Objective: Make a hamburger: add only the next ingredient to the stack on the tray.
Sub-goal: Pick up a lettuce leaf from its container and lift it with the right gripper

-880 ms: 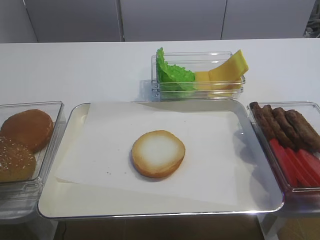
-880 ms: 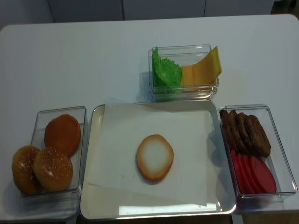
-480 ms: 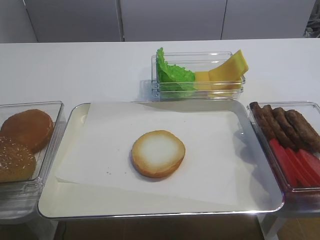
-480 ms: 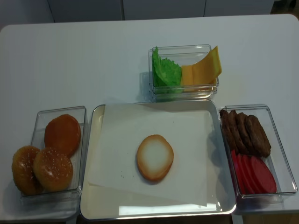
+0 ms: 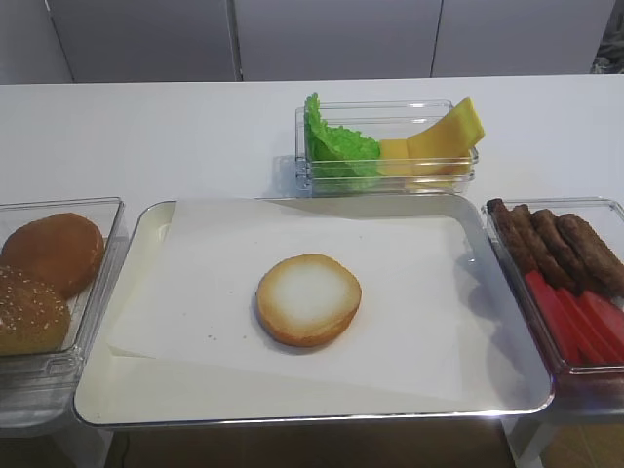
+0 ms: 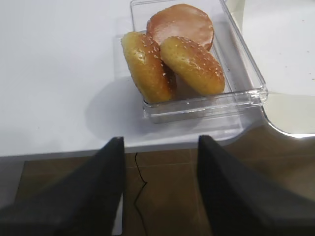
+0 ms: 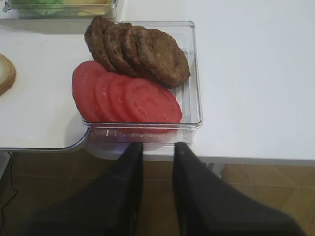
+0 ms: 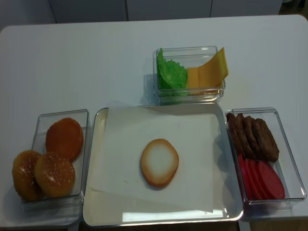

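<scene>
While both hang off the counter's near edge, right gripper point(image 7: 156, 152) seems narrowly parted, left gripper point(image 6: 160, 147) spread, both empty.

Only the grippers show. The right gripper point(image 7: 157, 162) has two smooth, dark, tapering fingers point(image 7: 129, 172). The left gripper point(image 6: 160, 162) looks the same: plain black, unmarked.
</scene>
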{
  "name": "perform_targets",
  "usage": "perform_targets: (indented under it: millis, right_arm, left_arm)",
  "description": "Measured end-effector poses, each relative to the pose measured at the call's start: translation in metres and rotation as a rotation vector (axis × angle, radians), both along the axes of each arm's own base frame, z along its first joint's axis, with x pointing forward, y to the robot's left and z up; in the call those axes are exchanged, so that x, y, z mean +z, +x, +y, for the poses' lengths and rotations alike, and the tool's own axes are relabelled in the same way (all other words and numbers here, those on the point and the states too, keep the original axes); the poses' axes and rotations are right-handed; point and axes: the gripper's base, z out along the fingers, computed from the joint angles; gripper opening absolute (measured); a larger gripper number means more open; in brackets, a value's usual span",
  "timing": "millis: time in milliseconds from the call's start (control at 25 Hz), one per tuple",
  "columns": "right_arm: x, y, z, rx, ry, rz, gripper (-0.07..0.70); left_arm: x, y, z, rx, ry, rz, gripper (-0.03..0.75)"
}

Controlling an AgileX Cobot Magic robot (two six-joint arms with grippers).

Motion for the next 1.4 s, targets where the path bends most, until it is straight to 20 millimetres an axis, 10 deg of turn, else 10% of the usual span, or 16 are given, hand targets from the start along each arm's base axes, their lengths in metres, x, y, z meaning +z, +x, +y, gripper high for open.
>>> perform_targets:
  millis: [360,640,880,1400]
  right_arm:
    - [0.000,0.000,0.000,0.000,0.000,0.000,0.195]
    - [0.000,0.000,0.000,0.000,0.000,-0.002,0.519]
    - [0.019,0.000,0.003,0.017,0.044,-0.088,0.540]
    - [0.085,0.105,0.018,0.019,0.156,0.088,0.526]
  left_arm:
    - [0.000,0.000,0.000,0.000,0.000,0.000,0.355]
    - [0.000,0.000,0.000,0.000,0.000,0.000,0.355]
    - [0.000,0.000,0.000,0.000,0.000,-0.001,0.355]
    - [0.000,0.000,0.000,0.000,0.000,-0.001,0.355]
